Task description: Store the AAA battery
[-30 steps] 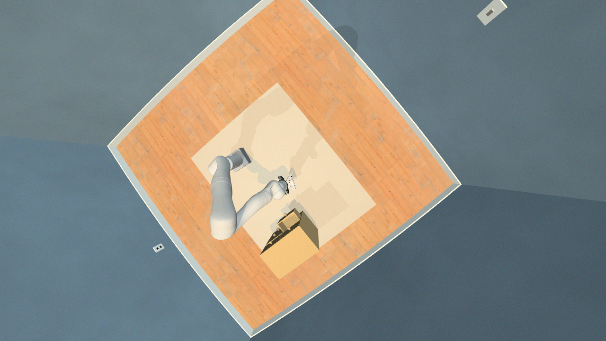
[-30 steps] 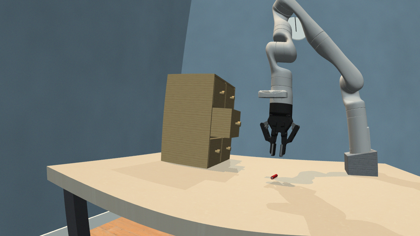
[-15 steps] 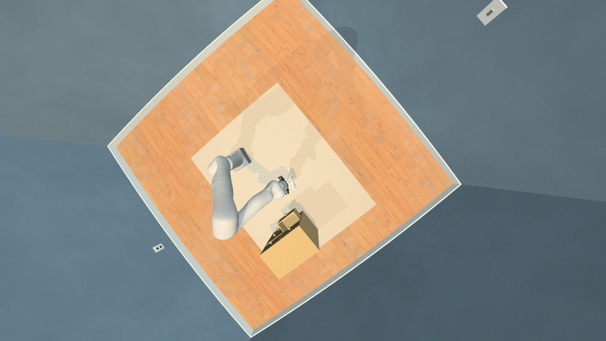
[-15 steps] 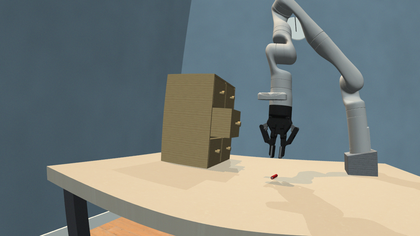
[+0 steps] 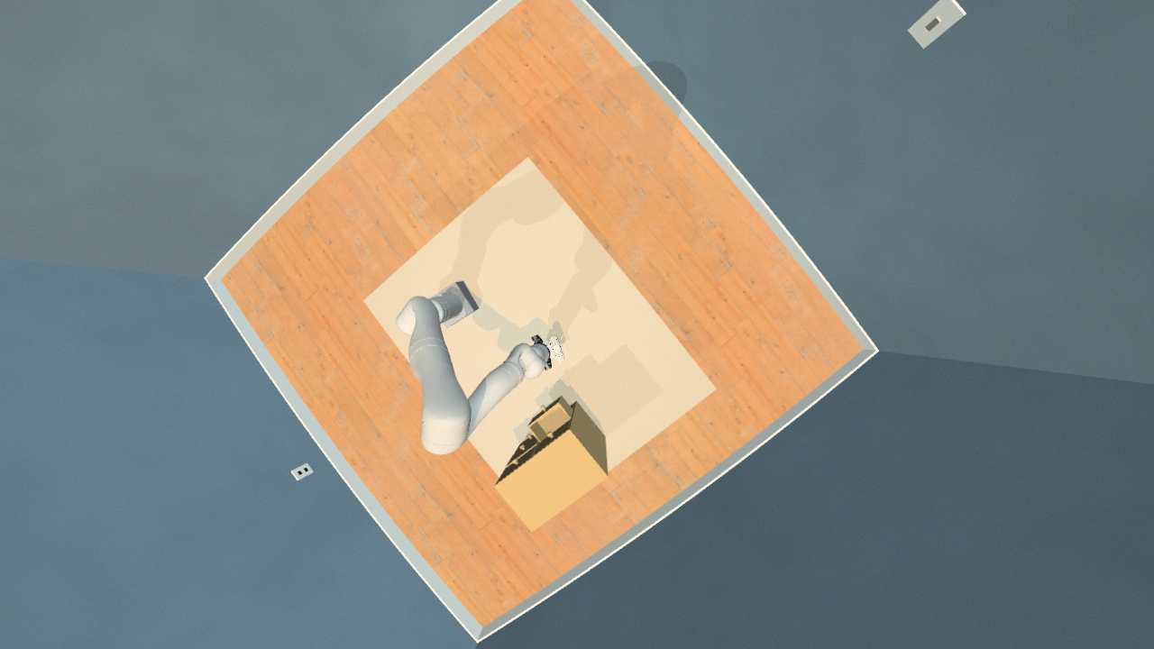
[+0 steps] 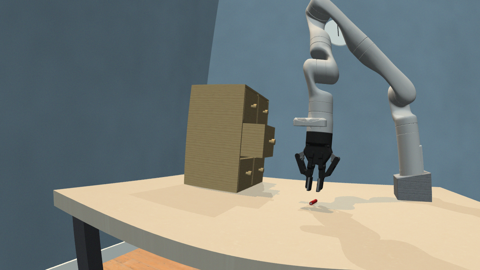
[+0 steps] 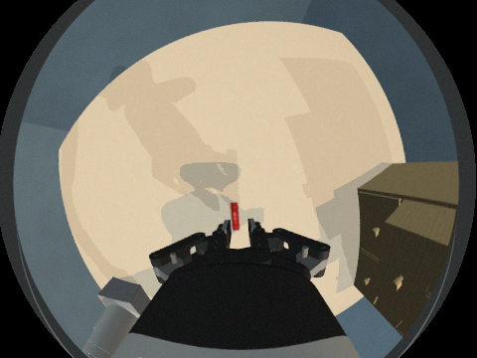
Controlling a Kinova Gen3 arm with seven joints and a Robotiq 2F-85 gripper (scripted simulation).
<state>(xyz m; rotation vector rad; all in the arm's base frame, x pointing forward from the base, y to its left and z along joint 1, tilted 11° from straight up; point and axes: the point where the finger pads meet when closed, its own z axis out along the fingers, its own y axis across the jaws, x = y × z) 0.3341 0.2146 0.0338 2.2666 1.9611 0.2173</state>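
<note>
- Exterior view: the chest [image 5: 552,479] [image 6: 213,137] [image 7: 422,183] stands upright on the table [image 5: 516,242] [image 6: 268,231] [image 7: 248,99], with one drawer [image 5: 554,419] [image 6: 252,140] [image 7: 422,221] pulled partway out of the middle row, in the column nearer that camera.
- Top view: the open drawer shows some of its pale inside past the chest's top (what lies in it, if anything, is too small to tell).
- Two upper drawers [image 6: 249,114] sit pushed in above it, and two lower drawers [image 6: 245,177] sit pushed in below (their fronts hide whatever they hold).
- The battery [image 6: 313,202] [image 7: 235,216] is red and lies on its side on the table, outside the chest and well apart from it.
- The gripper [image 5: 543,352] [image 6: 313,187] [image 7: 239,226] points down just above the battery, clear of the table. Its jaws stand partly apart, with nothing clamped between them (the wrist view shows the battery nearer one finger's line than the other's).
- The arm [image 5: 439,379] [image 6: 379,60] rises from a grey block [image 5: 468,297] [image 6: 412,191] [image 7: 121,292] on the table, well apart from the chest.

The end effector [image 5: 545,353] [image 6: 313,188] [image 7: 239,226] has come down, nearer the red battery [image 6: 313,202] [image 7: 235,216].
</note>
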